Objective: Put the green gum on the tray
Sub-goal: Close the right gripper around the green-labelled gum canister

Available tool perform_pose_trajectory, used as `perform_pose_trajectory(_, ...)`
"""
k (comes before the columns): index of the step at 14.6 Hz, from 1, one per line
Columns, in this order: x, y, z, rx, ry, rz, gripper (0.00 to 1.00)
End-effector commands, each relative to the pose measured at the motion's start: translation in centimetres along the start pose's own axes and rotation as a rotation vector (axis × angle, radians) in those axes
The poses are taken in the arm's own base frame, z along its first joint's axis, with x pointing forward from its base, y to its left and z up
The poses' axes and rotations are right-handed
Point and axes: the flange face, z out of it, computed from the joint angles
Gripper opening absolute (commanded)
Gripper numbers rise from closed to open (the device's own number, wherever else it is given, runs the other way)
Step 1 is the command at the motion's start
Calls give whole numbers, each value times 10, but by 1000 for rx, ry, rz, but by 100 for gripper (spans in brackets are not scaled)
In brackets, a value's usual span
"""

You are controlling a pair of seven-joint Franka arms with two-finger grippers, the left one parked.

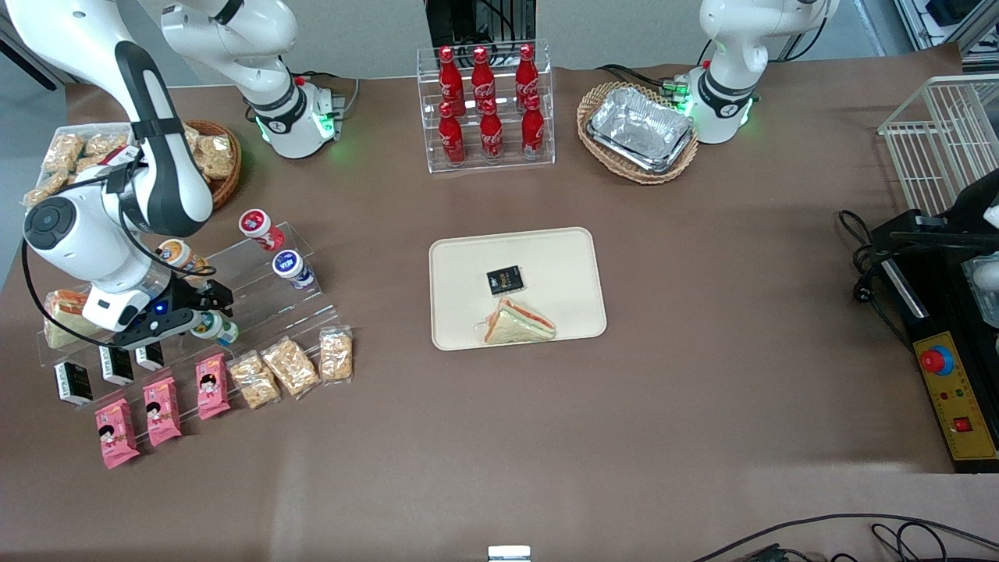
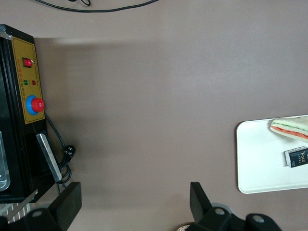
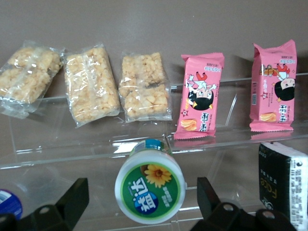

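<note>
Claw (image 3: 139,202) hovered at the clear stepped display rack (image 1: 265,293) toward the working arm's end of the table, fingers (image 3: 72,199) spread wide. Green gum (image 3: 150,187) sat between the two fingers, upright on a rack step, lid facing the wrist camera; contact with either finger not clear. Just past the gum from the claw: three puffed-rice bags (image 3: 91,84) and pink snack packs (image 3: 199,96). Black box (image 3: 281,183) beside one finger. Blue-lidded jar (image 1: 293,268) and red-lidded jar (image 1: 260,228) on higher steps, near the claw. Tray (image 1: 460,312) well apart from the claw, mid-table, held a wrapped sandwich (image 1: 517,322) and a small black packet (image 1: 505,279); no gum on it.
</note>
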Motion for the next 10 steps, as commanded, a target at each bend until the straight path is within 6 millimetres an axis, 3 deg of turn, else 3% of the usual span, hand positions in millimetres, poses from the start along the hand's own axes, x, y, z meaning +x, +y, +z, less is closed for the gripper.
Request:
perform_pose_trajectory(1,-10,-6,1,-13,15,-20,100)
perform_pose_trajectory(6,-12,-8,10,-19,17,-26,100)
perform_pose_trajectory(7,-12,-7,10,-19,17,-26,96)
perform_pose_trajectory(10,-12,-7,12,-20,11,-29,67)
